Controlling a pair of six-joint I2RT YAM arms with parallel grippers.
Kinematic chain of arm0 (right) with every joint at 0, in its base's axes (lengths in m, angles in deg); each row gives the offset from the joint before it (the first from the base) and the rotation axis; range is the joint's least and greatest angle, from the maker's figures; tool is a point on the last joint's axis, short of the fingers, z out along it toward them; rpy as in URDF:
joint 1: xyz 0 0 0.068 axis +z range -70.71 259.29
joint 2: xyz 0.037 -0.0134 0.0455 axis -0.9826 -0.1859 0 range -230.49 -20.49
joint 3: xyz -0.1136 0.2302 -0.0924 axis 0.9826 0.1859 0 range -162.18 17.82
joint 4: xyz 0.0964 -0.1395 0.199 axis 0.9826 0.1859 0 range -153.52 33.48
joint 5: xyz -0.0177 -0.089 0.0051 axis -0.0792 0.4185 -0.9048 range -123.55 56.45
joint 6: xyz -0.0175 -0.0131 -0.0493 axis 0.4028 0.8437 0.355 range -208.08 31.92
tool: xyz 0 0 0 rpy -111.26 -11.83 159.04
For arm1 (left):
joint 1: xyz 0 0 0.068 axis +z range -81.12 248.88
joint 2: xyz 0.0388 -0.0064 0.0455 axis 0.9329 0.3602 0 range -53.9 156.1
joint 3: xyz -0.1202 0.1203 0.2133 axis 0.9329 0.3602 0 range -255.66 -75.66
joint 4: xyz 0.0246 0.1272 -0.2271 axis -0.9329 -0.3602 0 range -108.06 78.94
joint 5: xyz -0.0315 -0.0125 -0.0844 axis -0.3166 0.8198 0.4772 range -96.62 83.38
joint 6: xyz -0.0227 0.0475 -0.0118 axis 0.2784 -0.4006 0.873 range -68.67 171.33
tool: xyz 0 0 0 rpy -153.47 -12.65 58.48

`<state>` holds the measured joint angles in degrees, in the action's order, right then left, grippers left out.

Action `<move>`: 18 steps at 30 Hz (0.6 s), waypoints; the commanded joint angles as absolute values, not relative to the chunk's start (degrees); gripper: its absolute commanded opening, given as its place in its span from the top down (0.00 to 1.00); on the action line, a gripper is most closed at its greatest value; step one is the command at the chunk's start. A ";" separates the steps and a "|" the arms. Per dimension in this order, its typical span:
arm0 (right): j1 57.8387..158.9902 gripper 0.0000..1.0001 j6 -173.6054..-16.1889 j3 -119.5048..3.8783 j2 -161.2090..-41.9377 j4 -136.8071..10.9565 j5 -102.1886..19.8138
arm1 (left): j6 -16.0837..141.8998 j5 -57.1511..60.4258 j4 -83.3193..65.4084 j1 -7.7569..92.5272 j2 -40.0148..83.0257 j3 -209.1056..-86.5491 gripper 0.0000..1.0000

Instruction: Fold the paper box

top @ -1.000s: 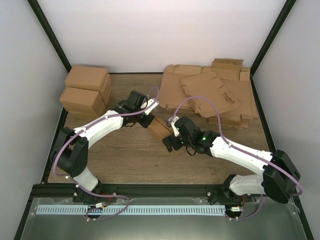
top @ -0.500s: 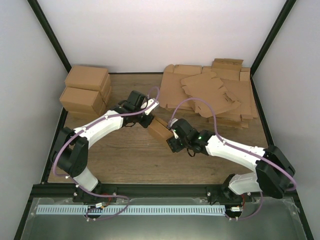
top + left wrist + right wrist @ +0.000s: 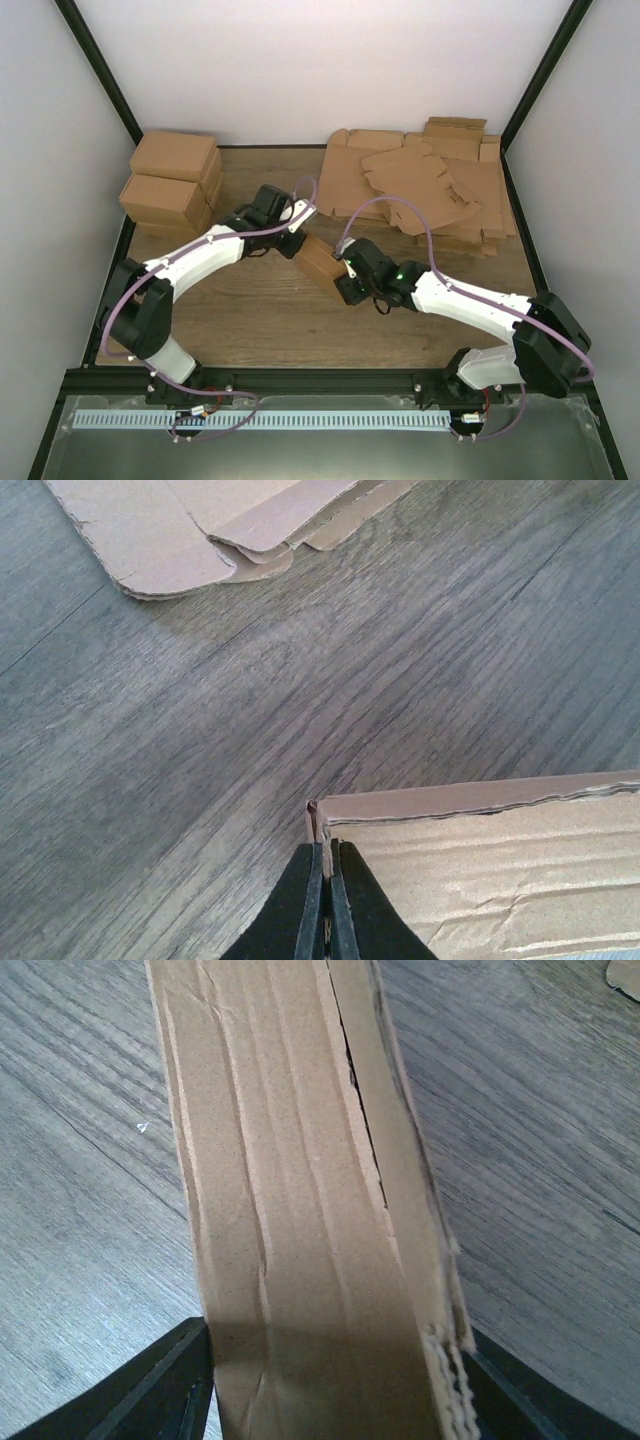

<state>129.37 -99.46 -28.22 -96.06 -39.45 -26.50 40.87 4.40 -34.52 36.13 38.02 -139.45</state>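
The paper box [image 3: 318, 260] is a small brown carton, folded up, in the middle of the wooden table between my two grippers. My left gripper [image 3: 300, 241] is at its far left corner. In the left wrist view this gripper [image 3: 326, 865] is shut on a thin cardboard edge at the corner of the box [image 3: 490, 870]. My right gripper [image 3: 345, 281] is at the box's near right end. In the right wrist view its fingers [image 3: 165, 1385] stand on either side of the box [image 3: 300, 1210] and press on both sides.
Several finished brown cartons [image 3: 172, 180] are stacked at the back left. A pile of flat cardboard blanks [image 3: 430, 185] lies at the back right, and its edge shows in the left wrist view [image 3: 200, 530]. Black frame posts stand at both sides.
My right gripper has moved down onto the box's near end and now straddles it. The box turned slightly. The left arm has hardly moved.
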 commanded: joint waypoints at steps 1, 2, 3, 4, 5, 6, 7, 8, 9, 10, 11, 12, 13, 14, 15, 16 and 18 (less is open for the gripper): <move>129.65 0.38 -100.75 -29.72 -95.18 -40.58 -25.45 | 41.52 4.95 -36.23 35.44 36.62 -137.20 0.96; 129.64 0.38 -100.76 -29.61 -95.22 -40.63 -25.47 | 41.54 4.90 -36.13 35.42 36.59 -136.92 0.96; 129.65 0.38 -100.75 -29.60 -95.27 -40.64 -25.46 | 41.71 4.89 -36.07 35.40 36.55 -136.64 0.96; 129.65 0.38 -100.77 -29.57 -95.30 -40.67 -25.42 | 41.83 4.89 -36.03 35.40 36.54 -136.36 0.96; 129.65 0.38 -100.85 -29.59 -95.42 -40.60 -25.39 | 42.03 4.91 -35.94 35.40 36.58 -136.12 0.96; 129.65 0.38 -100.85 -29.57 -95.54 -40.52 -25.28 | 42.12 4.90 -35.81 35.32 36.50 -135.82 0.96; 129.65 0.36 -100.91 -29.71 -95.63 -40.50 -25.18 | 42.21 4.89 -35.58 35.23 36.30 -135.48 0.96; 129.65 0.34 -101.06 -29.69 -95.64 -40.49 -24.98 | 42.33 4.91 -35.27 35.21 36.19 -135.10 0.96; 129.65 0.33 -101.13 -29.57 -95.59 -40.49 -24.80 | 42.44 4.89 -34.96 35.22 36.08 -134.65 0.96; 129.65 0.33 -101.24 -29.58 -95.52 -40.49 -24.56 | 42.60 4.91 -34.64 35.22 35.95 -134.29 0.96; 129.65 0.33 -101.39 -29.69 -95.45 -40.41 -24.36 | 42.77 5.01 -34.40 35.22 35.97 -133.87 0.96; 129.65 0.32 -101.57 -29.71 -95.36 -40.34 -24.20 | 42.95 4.98 -34.13 35.16 35.93 -133.66 0.96; 129.65 0.31 -101.60 -29.73 -95.24 -40.25 -24.08 | 43.16 4.95 -34.03 35.09 35.92 -133.45 0.96; 129.65 0.30 -101.68 -29.79 -95.18 -40.16 -24.07 | 43.25 4.78 -33.88 34.98 36.03 -133.34 0.96; 129.65 0.30 -101.78 -29.81 -95.05 -40.02 -23.95 | 43.40 4.67 -33.83 34.85 36.03 -133.23 0.96; 129.65 0.30 -101.79 -29.82 -95.05 -39.84 -23.70 | 43.54 4.44 -33.87 34.73 36.06 -133.16 0.96; 129.65 0.30 -101.88 -29.74 -95.07 -39.59 -23.02 | 44.11 4.00 -34.22 34.37 35.83 -133.25 0.96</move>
